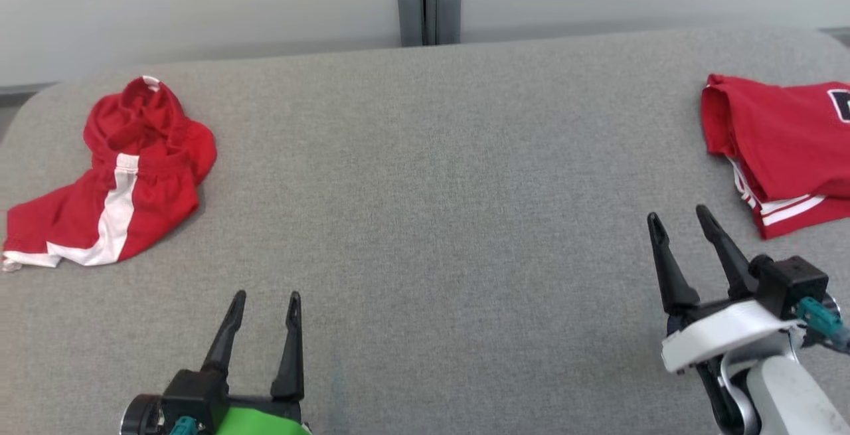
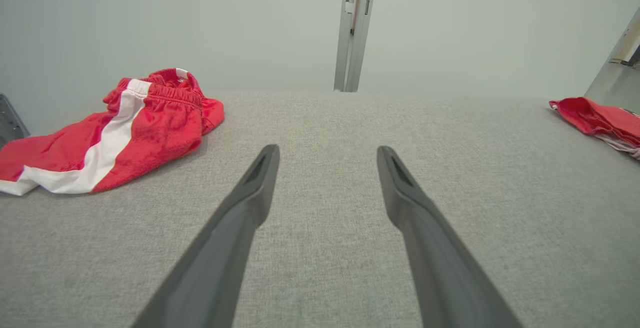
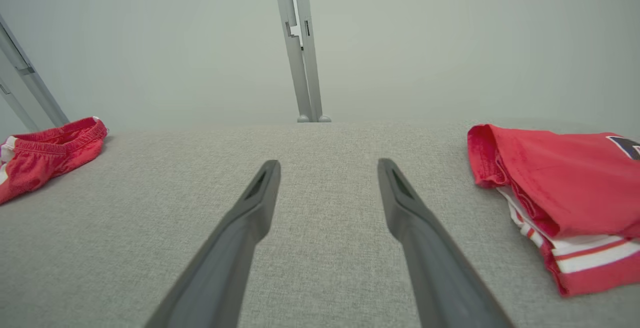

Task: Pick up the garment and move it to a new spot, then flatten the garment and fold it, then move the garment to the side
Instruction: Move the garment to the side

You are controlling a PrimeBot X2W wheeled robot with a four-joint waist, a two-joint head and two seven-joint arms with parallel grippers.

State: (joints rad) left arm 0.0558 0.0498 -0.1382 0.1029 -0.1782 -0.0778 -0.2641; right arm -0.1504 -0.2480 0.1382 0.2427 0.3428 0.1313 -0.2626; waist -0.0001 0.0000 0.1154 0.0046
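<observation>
Now both my jaws gape empty: right gripper (image 1: 678, 214) just beside the folded red garment (image 1: 783, 149), left gripper (image 1: 266, 297) well apart from it.

I see the counter (image 1: 425, 176) covered in grey woven cloth, matt, coarse weave. Crumpled red shorts (image 2: 150, 127): mesh-textured synthetic knit, faint sheen, smoother white stripe. Folded red garment (image 3: 560, 188): finer cloth, matt. My left gripper (image 1: 265, 299) and right gripper (image 1: 679, 214): dark matt plastic-looking fingers (image 2: 240, 228). Post (image 1: 429, 3): grey metal, satin.
</observation>
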